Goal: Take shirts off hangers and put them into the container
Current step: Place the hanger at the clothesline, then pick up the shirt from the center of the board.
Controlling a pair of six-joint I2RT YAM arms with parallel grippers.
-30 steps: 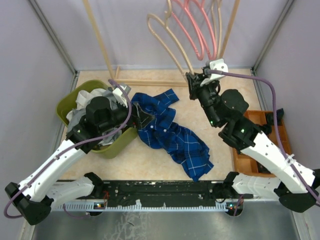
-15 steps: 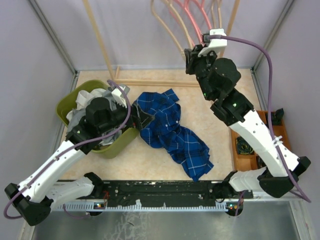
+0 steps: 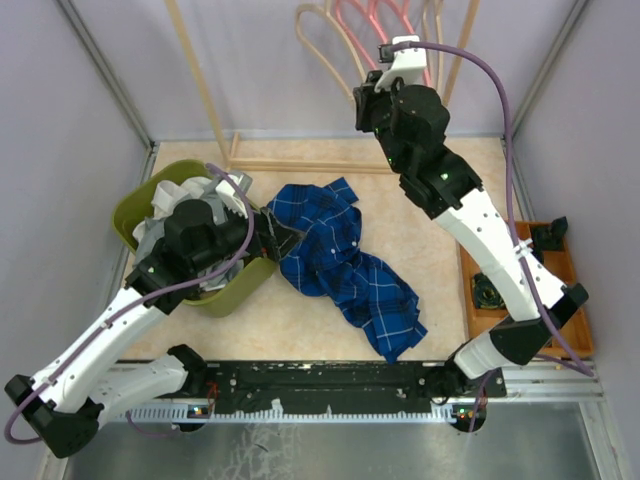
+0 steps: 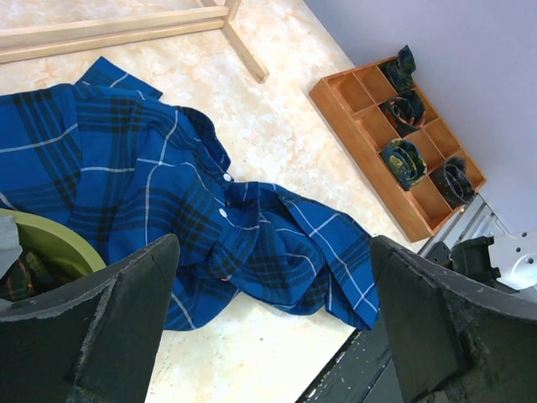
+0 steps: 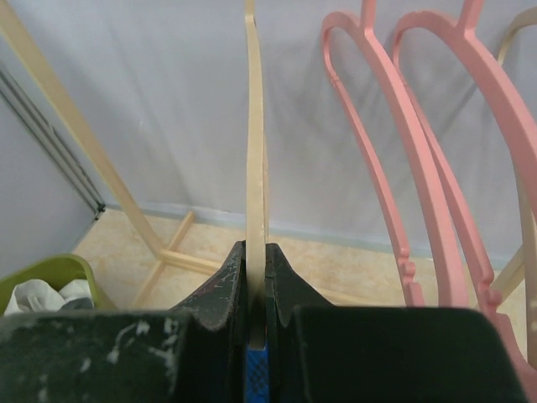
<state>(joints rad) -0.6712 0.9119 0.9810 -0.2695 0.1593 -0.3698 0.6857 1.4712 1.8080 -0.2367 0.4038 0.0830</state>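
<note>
The blue shirt (image 3: pixel 340 270) with thin white check lines lies crumpled on the table, off any hanger; it also fills the left wrist view (image 4: pixel 159 185). The olive-green container (image 3: pixel 237 292) stands at the left, holding white (image 3: pixel 165 195) and grey (image 3: pixel 150 237) shirts. My left gripper (image 3: pixel 275 240) hangs open by the container's right rim (image 4: pixel 50 245), above the blue shirt's edge, with nothing between its fingers (image 4: pixel 273 245). My right gripper (image 3: pixel 366 100) is raised at the back, shut (image 5: pixel 256 252) on a pale wood-coloured hanger (image 5: pixel 254 126). Pink hangers (image 5: pixel 419 168) hang beside it.
An orange divided tray (image 3: pixel 575 290) of black parts sits at the right table edge, also seen from the left wrist (image 4: pixel 357 126). Straight wooden rack poles (image 3: pixel 200 80) and a base bar (image 3: pixel 300 165) stand at the back. Grey walls close in three sides.
My right arm has swung back-left, carrying the pale hanger toward the others. My left gripper has opened wider and stayed by the container. The blue shirt has barely shifted.
</note>
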